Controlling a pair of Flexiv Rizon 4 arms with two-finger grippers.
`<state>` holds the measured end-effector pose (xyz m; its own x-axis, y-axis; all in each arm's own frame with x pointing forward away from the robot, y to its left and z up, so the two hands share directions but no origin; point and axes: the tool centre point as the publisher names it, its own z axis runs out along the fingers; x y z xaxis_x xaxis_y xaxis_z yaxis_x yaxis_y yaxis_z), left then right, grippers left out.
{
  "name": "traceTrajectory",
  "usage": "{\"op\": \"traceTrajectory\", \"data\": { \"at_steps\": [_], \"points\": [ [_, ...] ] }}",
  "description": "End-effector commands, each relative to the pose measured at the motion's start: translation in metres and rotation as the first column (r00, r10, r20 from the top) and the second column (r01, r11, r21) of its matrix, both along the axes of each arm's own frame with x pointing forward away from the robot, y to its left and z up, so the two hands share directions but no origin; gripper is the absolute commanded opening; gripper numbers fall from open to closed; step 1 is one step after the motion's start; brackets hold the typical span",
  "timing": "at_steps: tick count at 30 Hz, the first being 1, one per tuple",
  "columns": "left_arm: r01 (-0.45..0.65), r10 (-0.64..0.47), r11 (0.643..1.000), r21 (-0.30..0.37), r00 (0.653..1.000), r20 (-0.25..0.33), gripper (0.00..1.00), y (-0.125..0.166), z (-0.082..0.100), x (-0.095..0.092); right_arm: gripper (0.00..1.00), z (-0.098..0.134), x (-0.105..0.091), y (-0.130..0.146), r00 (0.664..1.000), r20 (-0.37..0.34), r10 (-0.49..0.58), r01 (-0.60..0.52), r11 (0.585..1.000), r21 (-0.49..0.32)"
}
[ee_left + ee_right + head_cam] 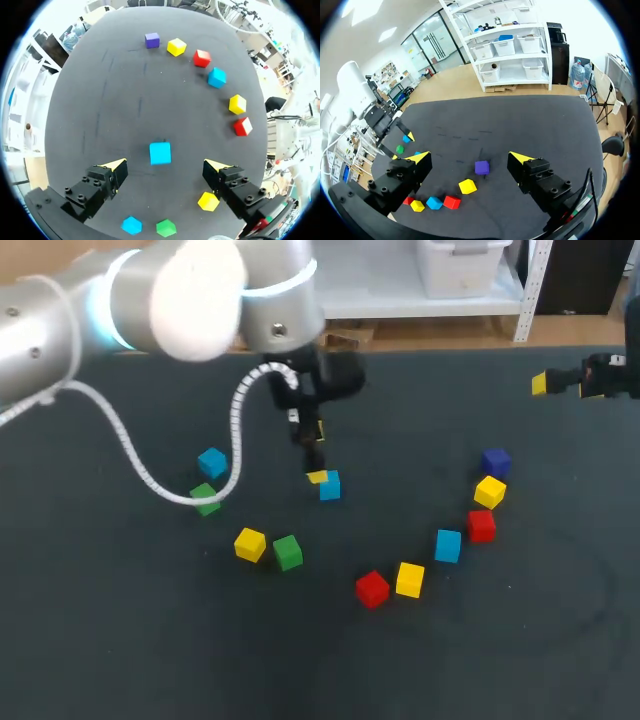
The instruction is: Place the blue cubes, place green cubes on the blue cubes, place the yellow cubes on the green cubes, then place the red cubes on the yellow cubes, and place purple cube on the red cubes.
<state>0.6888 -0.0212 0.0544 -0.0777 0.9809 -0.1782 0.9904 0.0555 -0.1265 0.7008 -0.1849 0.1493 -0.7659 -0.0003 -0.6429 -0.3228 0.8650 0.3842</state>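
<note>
A blue cube [330, 485] [160, 153] rests on the dark table straight below my left gripper [319, 464] [166, 166], whose fingers stand open, wide of it on both sides. Two more blue cubes [212, 462] [448, 545] lie apart. Green cubes [205, 499] [288, 552], yellow cubes [250, 544] [410, 579] [490, 491], red cubes [373, 589] [482, 525] and a purple cube [496, 461] [481, 167] are scattered singly. My right gripper [585, 380] [468, 158] hangs open and empty at the far right, well above the table.
The cubes form a loose arc across the middle of the table [120, 640]. A yellow cube [208, 201] lies close beside one finger of the left gripper. The left arm's white cable [150, 475] droops over the table near the left green cube.
</note>
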Motion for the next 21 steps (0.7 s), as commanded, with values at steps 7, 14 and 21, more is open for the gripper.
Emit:
{"op": "traceTrajectory", "data": {
  "at_steps": [7,14,21],
  "points": [
    [-0.044,0.043,0.970,-0.241,0.999,-0.010,1.00,0.058,0.019,0.011,1.00,0.001,-0.001,0.000,1.000,-0.001,-0.002,0.002,1.000,-0.002],
    [-0.055,0.061,0.957,-0.284,0.998,0.011,1.00,0.081,0.030,0.015,1.00,0.001,-0.001,0.000,1.000,-0.001,-0.002,0.002,1.000,-0.002],
    [-0.072,0.079,0.944,-0.321,0.997,0.008,1.00,0.097,0.032,0.016,1.00,0.001,-0.001,0.000,1.000,-0.001,-0.002,0.002,1.000,-0.002]
  ]
}}
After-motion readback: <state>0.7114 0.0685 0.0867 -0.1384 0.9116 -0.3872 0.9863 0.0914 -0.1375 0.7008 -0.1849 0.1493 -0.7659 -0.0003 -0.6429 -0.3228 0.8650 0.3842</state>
